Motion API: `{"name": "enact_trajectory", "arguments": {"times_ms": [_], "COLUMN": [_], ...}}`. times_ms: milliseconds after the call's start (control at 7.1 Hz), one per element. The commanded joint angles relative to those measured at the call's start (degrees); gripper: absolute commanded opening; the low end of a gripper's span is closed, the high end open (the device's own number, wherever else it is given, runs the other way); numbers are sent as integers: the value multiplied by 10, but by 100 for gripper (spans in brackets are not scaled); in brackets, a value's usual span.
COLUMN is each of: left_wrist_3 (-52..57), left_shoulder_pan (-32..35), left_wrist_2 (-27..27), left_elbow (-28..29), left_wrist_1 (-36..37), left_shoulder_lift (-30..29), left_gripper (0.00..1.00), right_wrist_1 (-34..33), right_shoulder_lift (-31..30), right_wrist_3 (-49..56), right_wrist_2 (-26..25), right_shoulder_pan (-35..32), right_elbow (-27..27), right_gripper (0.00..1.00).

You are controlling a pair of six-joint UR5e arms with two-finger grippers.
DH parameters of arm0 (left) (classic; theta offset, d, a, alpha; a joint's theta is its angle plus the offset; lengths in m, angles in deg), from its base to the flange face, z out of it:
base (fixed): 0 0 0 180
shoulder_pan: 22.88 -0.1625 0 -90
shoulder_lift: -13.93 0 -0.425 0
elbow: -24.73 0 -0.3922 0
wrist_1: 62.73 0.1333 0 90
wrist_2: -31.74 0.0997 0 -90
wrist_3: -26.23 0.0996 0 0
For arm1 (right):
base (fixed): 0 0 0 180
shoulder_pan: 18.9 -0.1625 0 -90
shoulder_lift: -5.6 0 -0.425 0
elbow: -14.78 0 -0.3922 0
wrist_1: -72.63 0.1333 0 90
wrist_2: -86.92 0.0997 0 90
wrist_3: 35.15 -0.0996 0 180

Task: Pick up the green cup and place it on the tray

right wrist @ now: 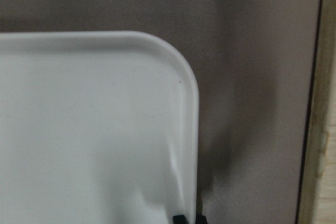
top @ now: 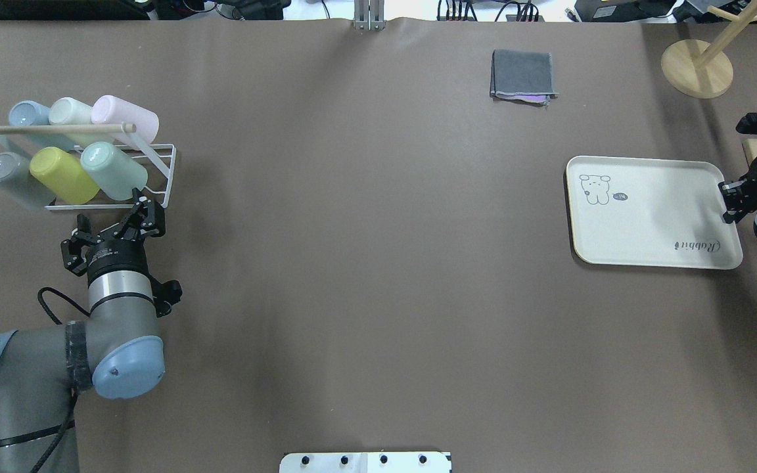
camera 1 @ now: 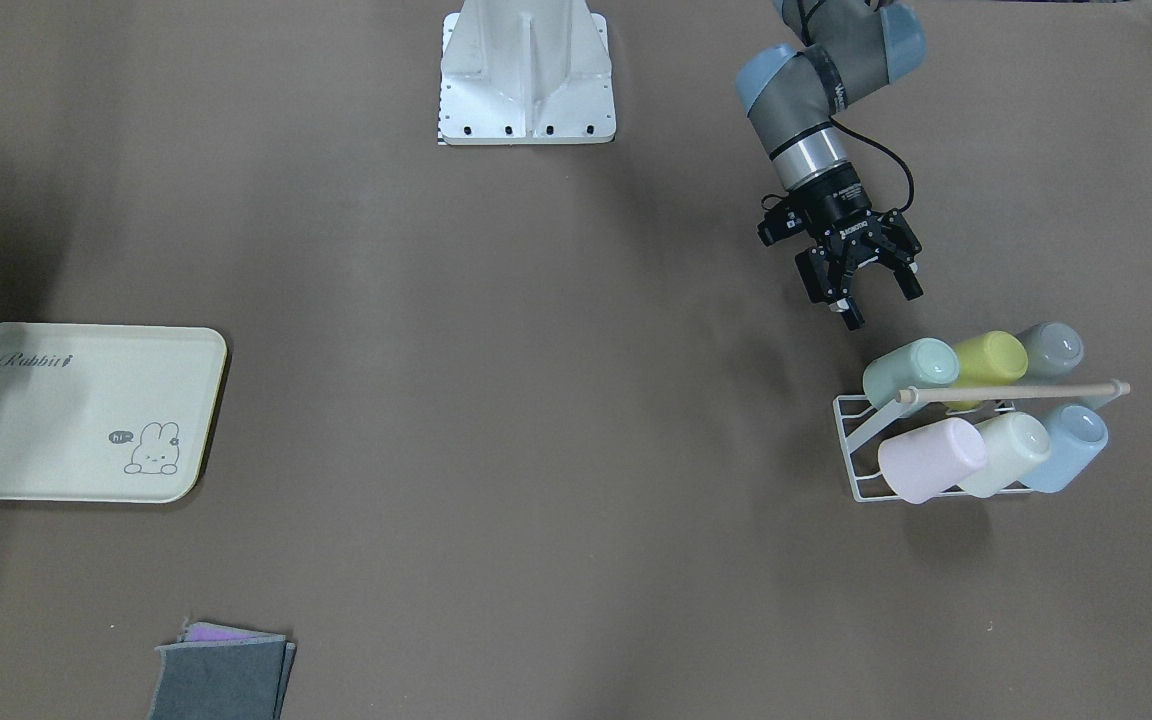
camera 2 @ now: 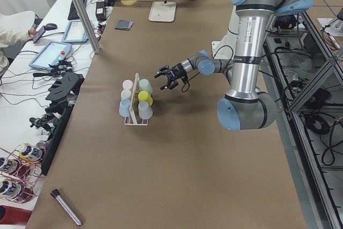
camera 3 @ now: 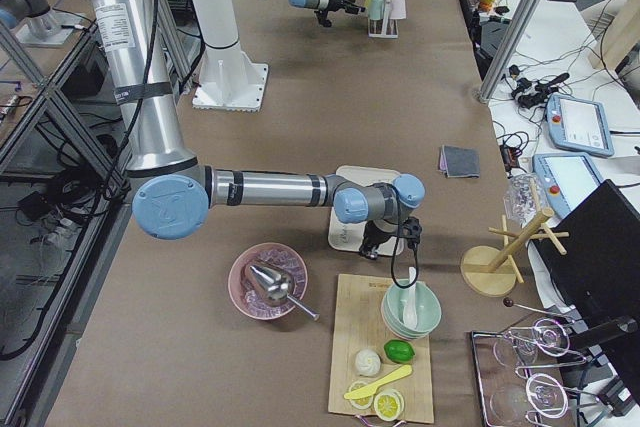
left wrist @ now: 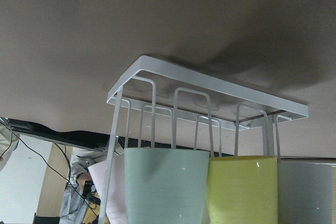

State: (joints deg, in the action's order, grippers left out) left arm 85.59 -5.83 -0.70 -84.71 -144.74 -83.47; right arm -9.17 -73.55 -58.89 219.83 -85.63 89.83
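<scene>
Mint-green plastic was the bit that mattered here. The green cup [top: 114,169] lay tilted on the white wire rack [left wrist: 220,84] at the left end of the table, at the right end of the row nearer the robot and touching the yellow-green cup [top: 63,184] beside it. The left gripper [top: 112,217] hovered just on the near side of that row with its fingers spread wide apart and nothing between them. It was near the green cup but not touching it, and the wrist view had the cup dead ahead. The tray [top: 654,161] sat well apart, way over at the right end, with no cup on it. The right gripper [top: 732,202] was at the tray's right edge and looked pinched onto the rim, holding it. So I'd say the task had barely started: the reach was lined up, but the grab, the lift off the rack, the carry across the table and the set-down were all left to do.
</scene>
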Motion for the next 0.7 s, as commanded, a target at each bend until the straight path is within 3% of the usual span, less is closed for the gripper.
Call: {"name": "enact_trajectory", "arguments": {"times_ms": [0, 141, 564], "left_wrist_3": [1, 1, 5], "left_shoulder_pan": [-1, -5, 0], "left_wrist_2": [17, 20, 22], "left_elbow": [13, 22, 32], "left_wrist_1": [-1, -1, -2], "left_shoulder_lift": [0, -1, -4], "left_gripper": [98, 98, 98], "right_wrist_1": [1, 0, 1], "right_shoulder_lift": [-1, -2, -20], "right_wrist_3": [0, 1, 5], "right_wrist_2": [1, 7, 87], "right_shoulder_pan": [-3, -9, -62], "right_elbow": [5, 15, 61], "right_gripper": [0, 0, 0]}}
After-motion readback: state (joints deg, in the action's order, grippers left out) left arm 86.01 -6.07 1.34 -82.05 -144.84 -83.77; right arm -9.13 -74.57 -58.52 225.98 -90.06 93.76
